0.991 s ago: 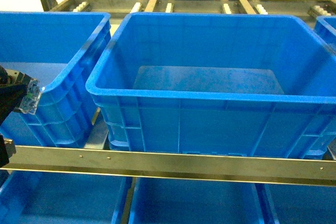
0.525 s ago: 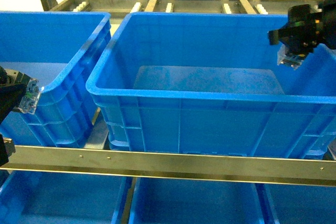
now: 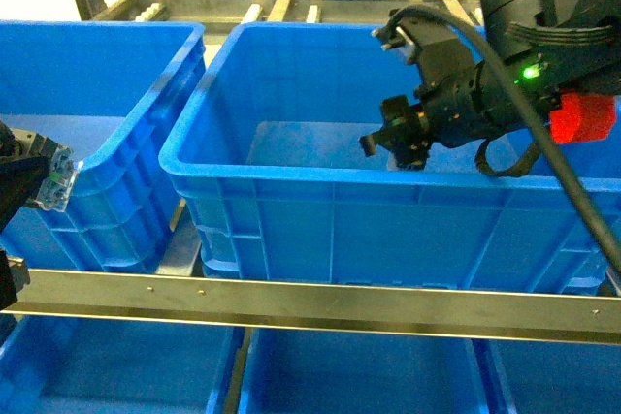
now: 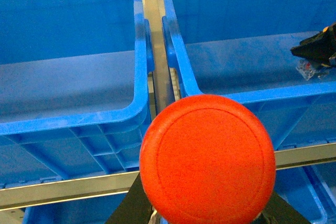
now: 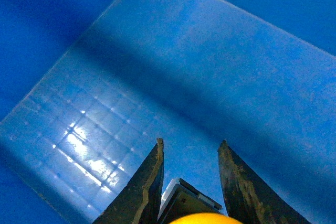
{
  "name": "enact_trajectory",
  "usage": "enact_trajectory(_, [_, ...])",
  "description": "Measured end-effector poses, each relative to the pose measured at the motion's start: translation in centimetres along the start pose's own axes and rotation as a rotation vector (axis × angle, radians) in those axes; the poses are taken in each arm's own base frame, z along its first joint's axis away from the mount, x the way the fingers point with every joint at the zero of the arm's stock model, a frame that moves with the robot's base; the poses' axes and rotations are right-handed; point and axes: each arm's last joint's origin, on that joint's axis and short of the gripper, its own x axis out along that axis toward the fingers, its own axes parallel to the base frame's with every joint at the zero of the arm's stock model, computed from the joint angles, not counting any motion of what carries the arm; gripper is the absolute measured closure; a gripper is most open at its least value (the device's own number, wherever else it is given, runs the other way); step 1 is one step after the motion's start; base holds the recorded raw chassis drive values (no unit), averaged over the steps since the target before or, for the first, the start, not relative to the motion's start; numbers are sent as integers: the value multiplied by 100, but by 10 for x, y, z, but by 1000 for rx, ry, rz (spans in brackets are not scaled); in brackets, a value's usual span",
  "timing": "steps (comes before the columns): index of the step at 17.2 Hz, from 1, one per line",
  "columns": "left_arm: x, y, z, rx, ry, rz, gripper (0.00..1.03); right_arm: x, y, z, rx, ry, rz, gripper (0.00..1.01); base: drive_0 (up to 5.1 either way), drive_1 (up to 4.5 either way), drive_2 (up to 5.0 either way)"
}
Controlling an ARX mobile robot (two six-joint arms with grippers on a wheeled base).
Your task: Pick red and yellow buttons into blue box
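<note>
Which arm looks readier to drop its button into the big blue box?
The right gripper: it holds the yellow button over the blue box floor. The left's red button sits outside.

Black right arm fills the head view now, chunky dark housings, a tiny green light glowing on the wrist, a bright red block at its side, a thick black cable looping across, and dark tapered fingers showing scuffed edges.

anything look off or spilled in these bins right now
Nothing stands out. The large deep blue plastic crate sits square with a bare floor. The right end effector holds the yellow-capped push button above it; the left end effector holds the red-capped push button.
</note>
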Motion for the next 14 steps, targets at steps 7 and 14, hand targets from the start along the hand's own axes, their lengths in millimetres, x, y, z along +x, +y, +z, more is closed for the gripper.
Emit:
enact_trajectory(7, [0,0,0,0,0,0,80,-1,-3,1,36,-39,-46,12,0,0,0])
enact_trajectory(14, [0,0,0,0,0,0,80,-86,-39,16,65,-257,-244,3,0,0,0])
